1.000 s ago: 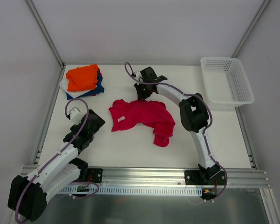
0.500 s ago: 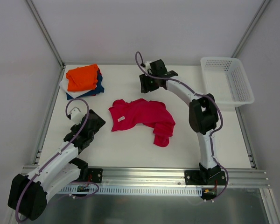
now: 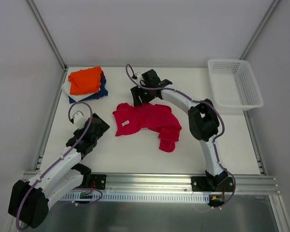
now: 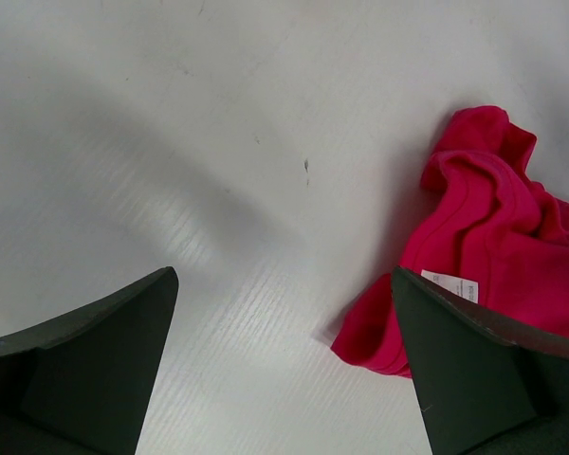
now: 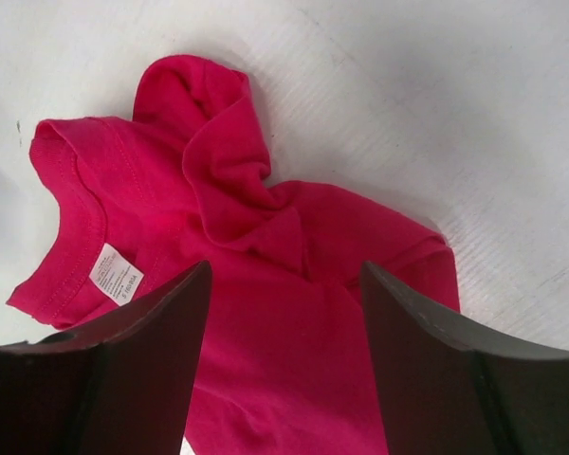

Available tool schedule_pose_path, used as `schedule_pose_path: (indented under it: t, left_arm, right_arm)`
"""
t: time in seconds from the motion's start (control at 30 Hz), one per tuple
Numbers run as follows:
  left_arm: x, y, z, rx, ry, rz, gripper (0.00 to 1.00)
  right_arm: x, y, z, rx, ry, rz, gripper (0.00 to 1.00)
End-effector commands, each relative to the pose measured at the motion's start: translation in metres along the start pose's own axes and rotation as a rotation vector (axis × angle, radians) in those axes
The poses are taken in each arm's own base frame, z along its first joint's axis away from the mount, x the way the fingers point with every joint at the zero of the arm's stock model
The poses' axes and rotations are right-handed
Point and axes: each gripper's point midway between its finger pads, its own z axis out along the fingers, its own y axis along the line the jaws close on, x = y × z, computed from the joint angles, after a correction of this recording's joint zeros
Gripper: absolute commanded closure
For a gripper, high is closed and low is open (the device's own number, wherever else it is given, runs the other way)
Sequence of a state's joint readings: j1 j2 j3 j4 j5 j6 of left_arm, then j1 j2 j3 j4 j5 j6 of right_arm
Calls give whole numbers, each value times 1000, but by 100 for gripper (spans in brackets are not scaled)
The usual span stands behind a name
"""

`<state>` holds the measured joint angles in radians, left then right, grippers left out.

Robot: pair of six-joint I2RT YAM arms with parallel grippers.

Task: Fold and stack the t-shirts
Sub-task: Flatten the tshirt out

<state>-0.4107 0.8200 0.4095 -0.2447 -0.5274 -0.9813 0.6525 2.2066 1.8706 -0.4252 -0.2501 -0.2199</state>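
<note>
1. The crimson t-shirt [image 3: 146, 122] is seen crumpled at the centre of the frame (white neck label showing) on the table [image 3: 135, 154].
2. The right gripper [image 5: 285, 265] is held open above the shirt's upper edge, with nothing gripped.
3. The left gripper [image 4: 283, 275] is spread wide over bare table, left of centre.
4. The folded stack [image 3: 87, 84], orange on top, is placed at the upper left.

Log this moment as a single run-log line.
red t-shirt: crumpled, unfolded | right claw: open, over shirt's far edge | left claw: open, empty, beside shirt | stack: orange on top, far-left corner
</note>
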Motion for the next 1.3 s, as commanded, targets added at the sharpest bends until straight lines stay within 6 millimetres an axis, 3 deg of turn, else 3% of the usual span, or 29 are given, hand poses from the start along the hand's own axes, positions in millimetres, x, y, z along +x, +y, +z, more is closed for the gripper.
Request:
schedule_pose_path:
  t: [0.0,0.2,0.53,0.57,0.63,0.83,0.97,1.1,1.27]
  left_arm:
    - [-5,-5,-1,15,-10,-29,3]
    - [-4,-6,0,15,-6,-30,3]
    - [-4,-4,1,8,-7,-28,3]
    - [-4,-4,1,6,-6,-26,3]
    - [-3,-5,1,11,-4,-26,4]
    - [-3,-6,2,7,1,-20,3]
    - [-4,-8,2,14,0,-17,3]
    - [-4,-10,2,18,0,-19,3]
    - [-5,-12,1,27,1,-19,3]
  right_arm:
    - [5,11,3,-40,10,5,32]
    - [20,22,19,-67,41,5,33]
    - [20,35,33,-104,43,11,37]
    - [19,37,33,-107,41,10,40]
    - [19,38,36,-109,39,10,58]
    - [8,37,37,-87,13,5,98]
    - [-7,33,23,-50,-16,-32,100]
    - [-27,33,-5,-13,-59,-74,100]
    - [-60,32,-59,56,-163,-107,100]
